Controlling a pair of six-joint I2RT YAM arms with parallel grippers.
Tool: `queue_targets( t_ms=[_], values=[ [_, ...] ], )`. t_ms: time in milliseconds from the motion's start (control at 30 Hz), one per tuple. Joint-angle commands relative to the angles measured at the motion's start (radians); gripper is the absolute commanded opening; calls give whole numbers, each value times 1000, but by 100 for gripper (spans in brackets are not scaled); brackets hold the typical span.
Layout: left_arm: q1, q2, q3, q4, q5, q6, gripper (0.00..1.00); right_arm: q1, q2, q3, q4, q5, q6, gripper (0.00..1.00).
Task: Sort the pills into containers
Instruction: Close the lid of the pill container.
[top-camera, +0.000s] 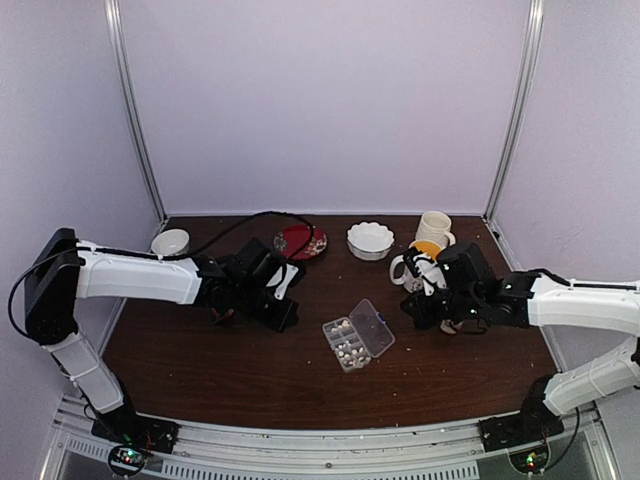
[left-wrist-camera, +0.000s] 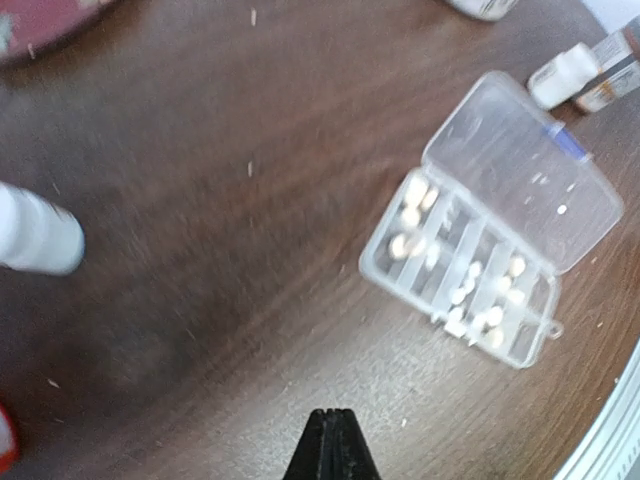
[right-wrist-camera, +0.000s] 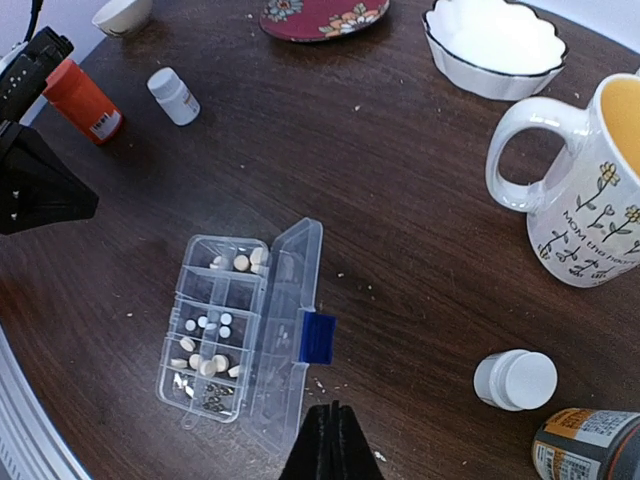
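Tabletop (top-camera: 200, 370) fills the lower half of the top view, closed in by pale walls (top-camera: 330, 100) at back and sides. Bare wood runs along its near edge and lower left, while a white bowl (top-camera: 370, 240) and a mug (top-camera: 434, 228) sit near the back edge. At centre lies the open organizer box (top-camera: 358, 335), between the two arms. Left gripper (left-wrist-camera: 331, 440) and right gripper (right-wrist-camera: 331, 435) each have their fingers pressed together on nothing. Only the right wrist view shows an orange bottle (right-wrist-camera: 85, 100) at upper left. Pills (right-wrist-camera: 205, 365) lie in the box's compartments (right-wrist-camera: 212, 292), left of and just above the right gripper's tips. In the left wrist view the box sits to the upper right of the tips.
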Motion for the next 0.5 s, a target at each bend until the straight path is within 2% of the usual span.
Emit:
queue_targets(
  t_ms=[0,267,467],
  values=[
    [7,60,-43,149,79,-97,0,-5,93,24,16,43,14,0],
    [-29,184,-34,239,169,-136,0,-4,241,17,94,48,38,0],
    [-39,255,-15,252,174,-163,0,3,305,18,147,-11,51,0]
  ],
)
